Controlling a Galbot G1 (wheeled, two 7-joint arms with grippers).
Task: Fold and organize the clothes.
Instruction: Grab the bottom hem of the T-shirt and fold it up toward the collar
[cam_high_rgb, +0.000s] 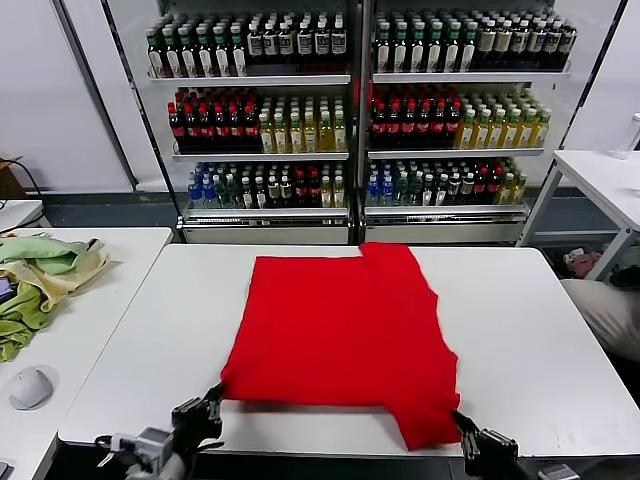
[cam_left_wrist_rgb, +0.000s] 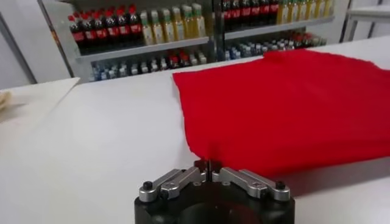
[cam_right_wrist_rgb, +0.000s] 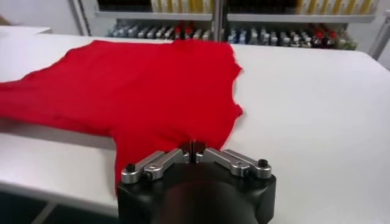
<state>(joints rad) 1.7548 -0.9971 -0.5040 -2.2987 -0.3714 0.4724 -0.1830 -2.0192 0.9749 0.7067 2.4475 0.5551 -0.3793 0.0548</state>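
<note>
Both pincers, left pincer (cam_left_wrist_rgb: 208, 169) and right pincer (cam_right_wrist_rgb: 192, 151), are clamped on the near side of the red T-shirt (cam_high_rgb: 345, 325) partly lifted off the white desk (cam_high_rgb: 530, 340); thin bites, uneven lift could slip fabric or skew the fold.

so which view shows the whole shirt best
The head view: the red shirt is partly lifted off the white table with its full outline visible. The left wrist view shows most of the shirt, cut off at the right, and the left gripper, shut on its edge. The right wrist view shows most of it too, and the right gripper, also shut on it.
</note>
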